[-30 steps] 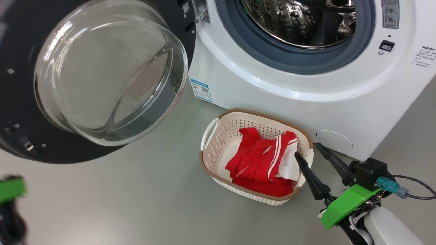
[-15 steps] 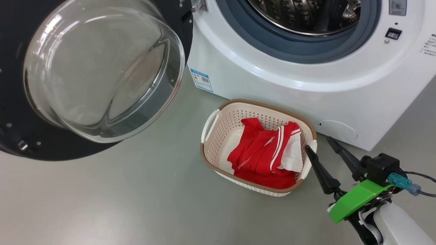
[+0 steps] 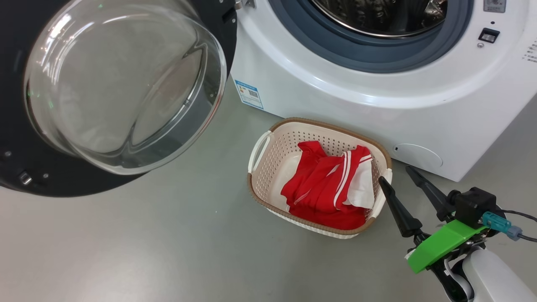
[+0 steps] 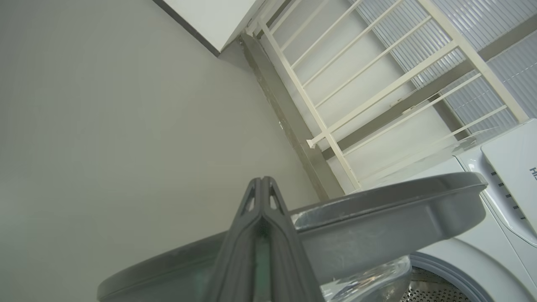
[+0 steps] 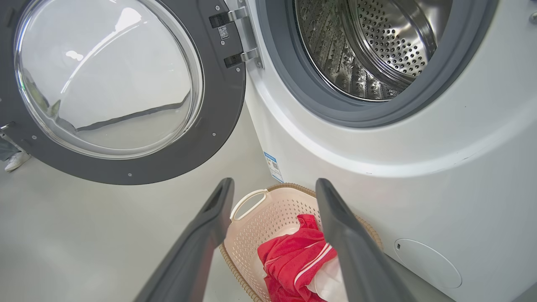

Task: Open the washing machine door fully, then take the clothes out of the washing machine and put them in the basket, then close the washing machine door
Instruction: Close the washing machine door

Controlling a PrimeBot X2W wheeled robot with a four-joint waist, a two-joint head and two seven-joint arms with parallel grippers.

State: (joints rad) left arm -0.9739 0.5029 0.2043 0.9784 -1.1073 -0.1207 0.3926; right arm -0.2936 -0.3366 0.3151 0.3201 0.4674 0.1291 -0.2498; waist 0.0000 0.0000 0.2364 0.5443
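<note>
The washing machine door stands swung wide open to the left, glass bowl facing out, black rim around it. The white washing machine shows a bare steel drum. On the floor in front of it, the basket holds the red and white clothes. My right gripper hovers open at the basket's right end, nothing between its fingers, and looks over the basket and clothes. My left gripper is shut and empty, close by the door's grey edge.
Grey floor spreads left of and in front of the basket. A white railing and wall stand beyond the machine. A person's white shoe is at the far left, behind the open door.
The head camera has tilted, shifting the scene up slightly. My left gripper's green mount has left the lower left corner. My right gripper has stayed at the basket's right end.
</note>
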